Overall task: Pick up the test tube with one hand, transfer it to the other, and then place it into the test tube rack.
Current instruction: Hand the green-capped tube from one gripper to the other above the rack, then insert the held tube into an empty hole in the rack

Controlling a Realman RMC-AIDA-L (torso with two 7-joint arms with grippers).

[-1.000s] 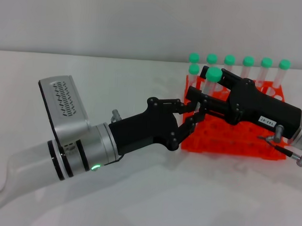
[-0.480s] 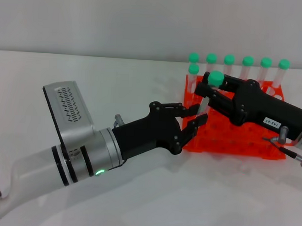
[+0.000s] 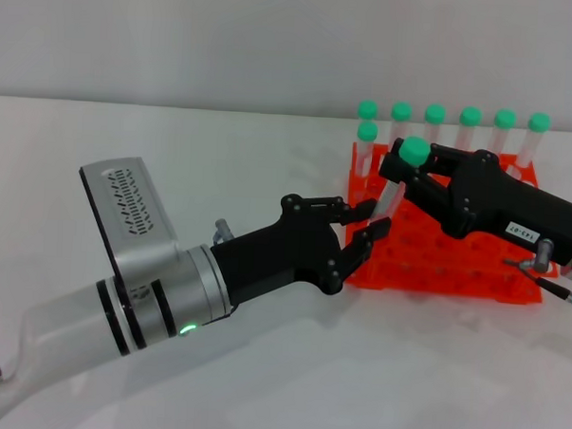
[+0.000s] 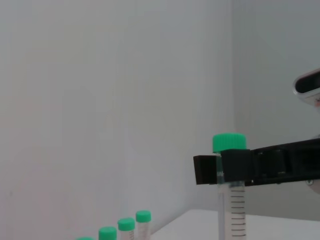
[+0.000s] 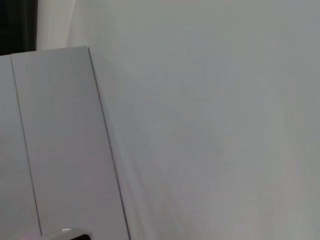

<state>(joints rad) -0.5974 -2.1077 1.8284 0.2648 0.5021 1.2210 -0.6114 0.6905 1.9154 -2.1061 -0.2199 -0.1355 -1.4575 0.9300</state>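
The right gripper (image 3: 399, 174) is closed on the test tube (image 3: 393, 194), just under its green cap. It holds the tube almost upright, above the left end of the test tube rack (image 3: 436, 269). The rack sits near the far right corner of the tabletop (image 3: 222, 164).

The left gripper (image 3: 362, 223) is just beside the rack's left end, lower than the right gripper. Its fingers are nearly closed and hold the tube too. They are around the tube's lower end.

7 other green-capped tubes (image 3: 451, 127) stand in the rack: 6 in a row along the far edge and 1 more at its left end.

In the left wrist view, the black fingers (image 4: 235, 166) squeeze the tube (image 4: 231, 210) right below its cap.
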